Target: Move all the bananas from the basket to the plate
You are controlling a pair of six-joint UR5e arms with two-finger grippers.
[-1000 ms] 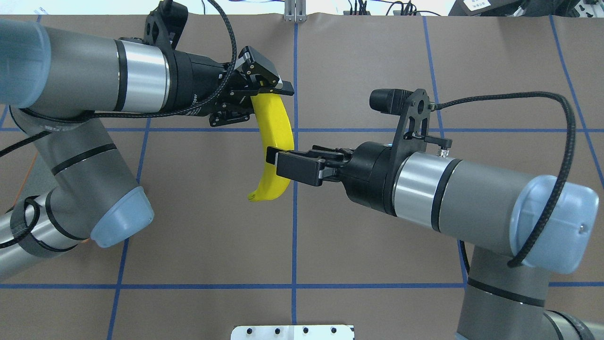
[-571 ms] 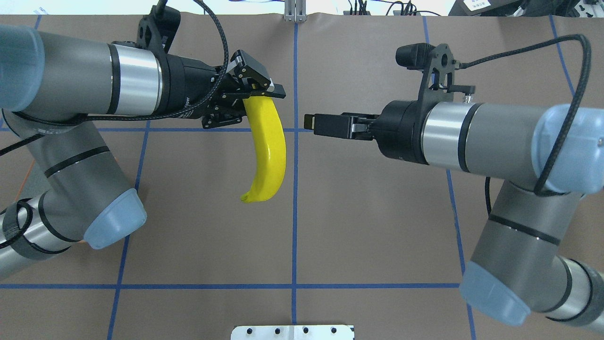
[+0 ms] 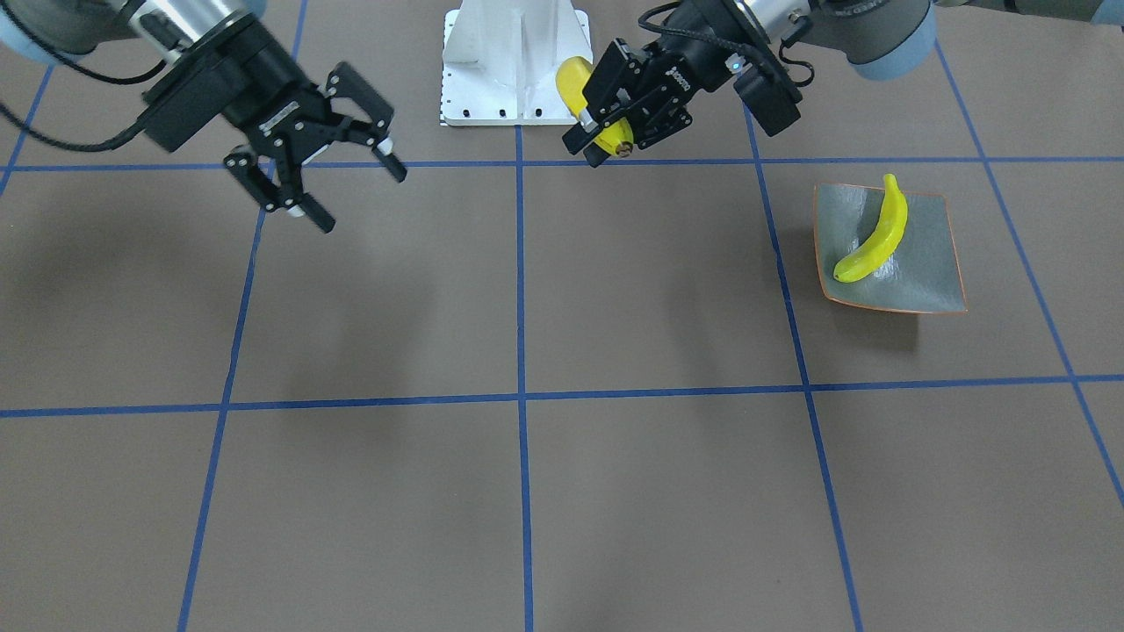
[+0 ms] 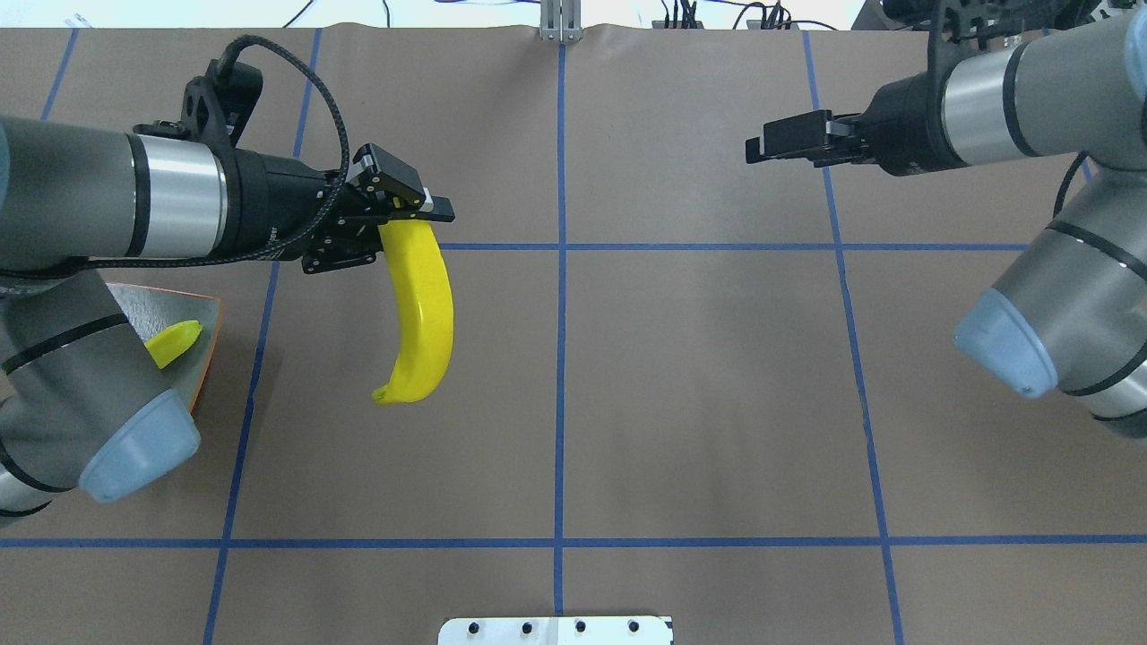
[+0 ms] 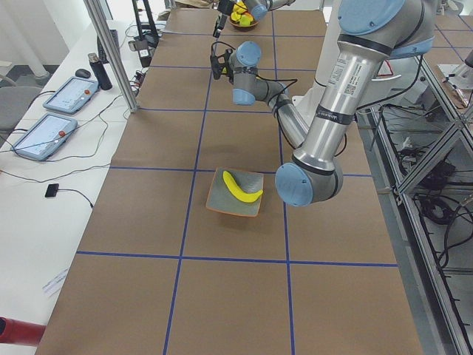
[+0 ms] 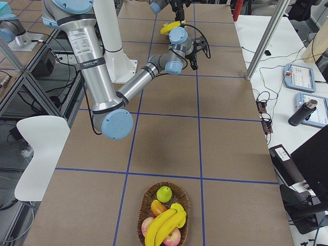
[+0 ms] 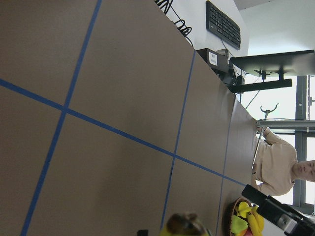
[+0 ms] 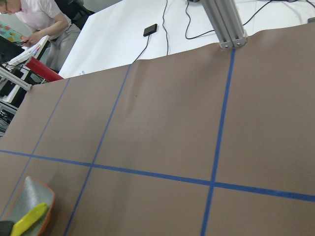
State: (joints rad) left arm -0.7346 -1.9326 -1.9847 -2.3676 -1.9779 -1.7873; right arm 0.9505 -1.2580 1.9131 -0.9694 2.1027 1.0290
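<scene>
My left gripper [image 4: 408, 224] is shut on the top end of a yellow banana [image 4: 417, 309], which hangs in the air right of the plate. It also shows in the front view [image 3: 606, 145] with the banana [image 3: 575, 81]. The grey-blue plate [image 3: 913, 281] holds one banana [image 3: 874, 237]; in the overhead view the plate [image 4: 193, 309] is half hidden by my left arm. My right gripper [image 3: 362, 200] is open and empty, far from the banana [image 4: 757, 148]. The basket [image 6: 146, 202] at the table's right end holds more bananas [image 6: 164, 224].
The basket also holds a green apple [image 6: 163, 193] and other round fruit. The white robot base [image 3: 514, 53] stands at the table's edge between my arms. Blue tape lines cross the brown table. Tablets and cables lie on the side bench [image 6: 302, 77].
My right gripper has drawn back from the banana to the far right. My left arm has carried the banana leftward, toward the plate, which has come into view.
</scene>
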